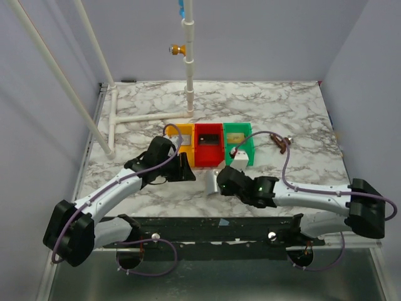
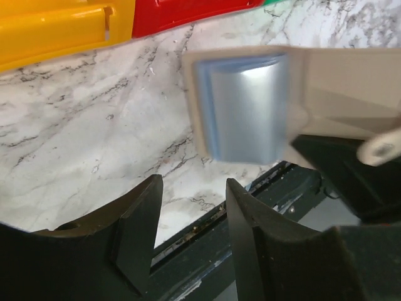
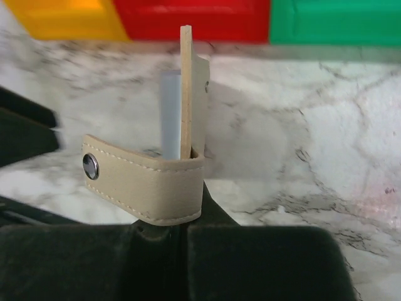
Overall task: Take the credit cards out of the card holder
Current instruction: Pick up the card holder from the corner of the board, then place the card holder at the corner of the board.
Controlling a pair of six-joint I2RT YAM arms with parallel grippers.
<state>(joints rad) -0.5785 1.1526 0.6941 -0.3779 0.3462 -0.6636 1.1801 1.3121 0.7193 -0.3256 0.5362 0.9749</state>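
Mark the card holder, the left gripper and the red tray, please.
card holder (image 3: pixel 144 182), right wrist view, on its tan snap strap.
left gripper (image 2: pixel 191 191), left wrist view, midway between its open fingertips.
red tray (image 1: pixel 208 158), top external view, on its near wall.

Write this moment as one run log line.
right gripper: shut on card holder, held upright | left gripper: open, not touching it

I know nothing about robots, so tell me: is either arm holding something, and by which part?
The right gripper is shut on the card holder, pinching its lower end so it stands upright. The left gripper is open, holding nothing.
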